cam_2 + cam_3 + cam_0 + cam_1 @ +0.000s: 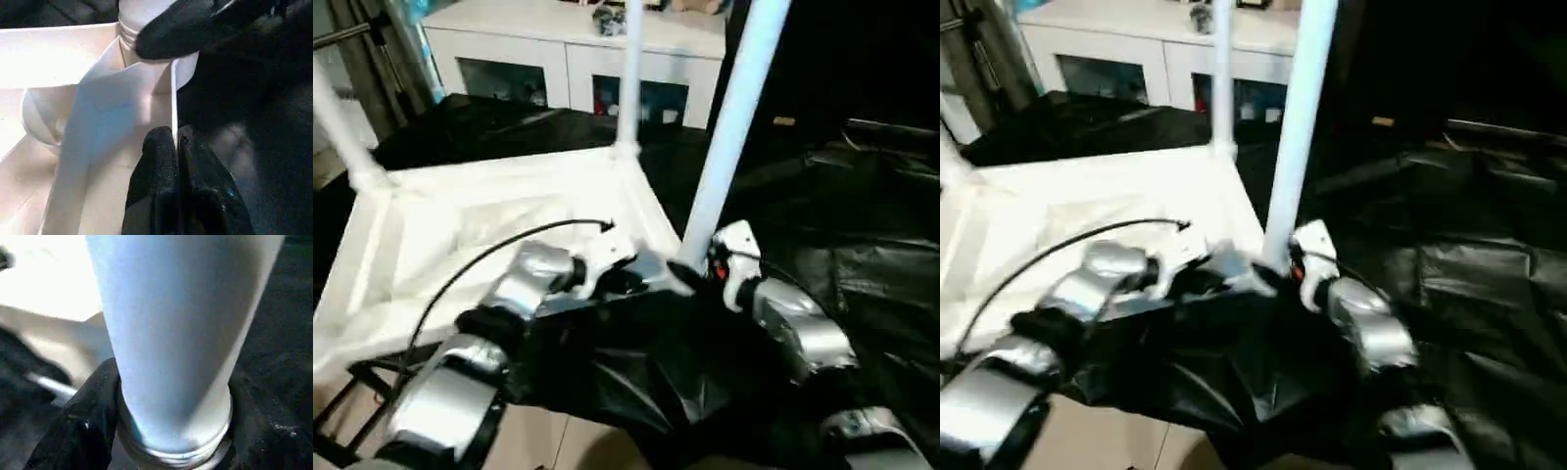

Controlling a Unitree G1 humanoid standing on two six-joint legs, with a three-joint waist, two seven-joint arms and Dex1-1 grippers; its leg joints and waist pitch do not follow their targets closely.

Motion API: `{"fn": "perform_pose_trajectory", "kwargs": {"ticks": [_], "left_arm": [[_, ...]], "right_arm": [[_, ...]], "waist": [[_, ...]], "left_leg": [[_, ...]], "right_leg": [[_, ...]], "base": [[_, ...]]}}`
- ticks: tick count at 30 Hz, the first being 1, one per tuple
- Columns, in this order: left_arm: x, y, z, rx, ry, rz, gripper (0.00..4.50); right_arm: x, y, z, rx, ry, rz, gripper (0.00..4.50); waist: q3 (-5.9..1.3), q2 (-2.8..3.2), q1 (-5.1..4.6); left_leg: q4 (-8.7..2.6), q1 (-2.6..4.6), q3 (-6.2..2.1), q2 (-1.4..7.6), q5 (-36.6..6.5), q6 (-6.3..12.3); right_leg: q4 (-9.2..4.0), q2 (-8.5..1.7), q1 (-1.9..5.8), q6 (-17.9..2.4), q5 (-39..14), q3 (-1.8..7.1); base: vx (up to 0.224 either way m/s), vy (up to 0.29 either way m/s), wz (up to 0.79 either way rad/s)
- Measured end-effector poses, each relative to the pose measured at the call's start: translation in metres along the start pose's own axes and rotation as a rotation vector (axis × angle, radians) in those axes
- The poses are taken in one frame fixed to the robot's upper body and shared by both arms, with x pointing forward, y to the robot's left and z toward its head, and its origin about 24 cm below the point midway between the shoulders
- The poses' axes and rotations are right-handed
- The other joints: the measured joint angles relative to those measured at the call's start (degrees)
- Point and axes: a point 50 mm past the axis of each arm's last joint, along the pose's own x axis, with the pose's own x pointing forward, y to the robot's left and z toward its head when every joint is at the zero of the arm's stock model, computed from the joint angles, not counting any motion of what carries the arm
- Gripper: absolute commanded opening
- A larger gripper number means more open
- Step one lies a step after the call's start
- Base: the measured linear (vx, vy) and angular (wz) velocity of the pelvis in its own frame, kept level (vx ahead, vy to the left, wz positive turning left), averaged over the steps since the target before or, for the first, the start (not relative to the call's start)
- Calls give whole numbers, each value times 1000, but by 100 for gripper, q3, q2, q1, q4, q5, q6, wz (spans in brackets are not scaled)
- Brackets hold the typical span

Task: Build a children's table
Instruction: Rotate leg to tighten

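The white tabletop (460, 225) lies underside up on a black sheet. Three white legs stand in its corner sockets: one at the near right corner (729, 127), one at the far corner (628, 78), and one at the left (342, 137). My left gripper (175, 147) is shut on the tabletop's thin side wall, close to the near right corner (641, 276). My right gripper (171, 396) is closed around the base of the near right leg (181, 333), with one black finger (93, 421) on each side, just above the socket (690, 269).
A white cabinet with glass doors (568, 49) stands behind the work. The crumpled black sheet (842, 225) covers the surface to the right and in front. A black cable (480, 259) arcs over my left forearm. Bare floor (548, 441) shows at the near edge.
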Motion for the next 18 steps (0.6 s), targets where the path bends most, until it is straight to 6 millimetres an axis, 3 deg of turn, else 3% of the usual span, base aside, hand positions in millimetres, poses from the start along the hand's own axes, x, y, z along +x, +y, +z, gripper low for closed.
{"fn": "perform_pose_trajectory", "kwargs": {"ticks": [3, 4, 10, 14, 18], "left_arm": [[5, -1, 3, -17, -3, 22, 0], [6, -1, 3, -17, -3, 24, 0], [4, -4, 4, 17, -15, -37, 0], [-5, -6, 0, 44, -35, -111, 0], [-15, -10, -6, 93, -37, -216, 0]], "right_arm": [[5, 1, 0, -30, -11, -62, 270], [6, 1, 0, -27, -18, -61, 326], [-4, -8, 3, -53, -11, 76, 384], [-14, -8, 3, -125, 9, 232, 384], [-33, -9, 0, -148, 33, 432, 384]], "waist": [[-11, 19, -3], [-16, 27, -1], [-24, 42, 34], [-24, 51, 64], [-22, 66, 185]], "left_leg": [[-1, -1, 0, -2, 0, 0], [-1, -3, -1, -2, 0, 0], [-19, -16, -1, -2, -4, 3], [-53, -26, -1, 4, -5, 6], [-54, -27, 1, 10, -5, 6]], "right_leg": [[0, 0, -1, 0, 0, 2], [1, 0, -2, 0, 0, 1], [1, 0, -7, -35, 23, 0], [2, 6, -18, -27, 12, -11], [3, 8, -21, -28, 8, -19]], "base": [[0, 0, 0], [0, 0, 0], [0, 0, 0], [0, 0, 0], [0, 0, 0]]}}
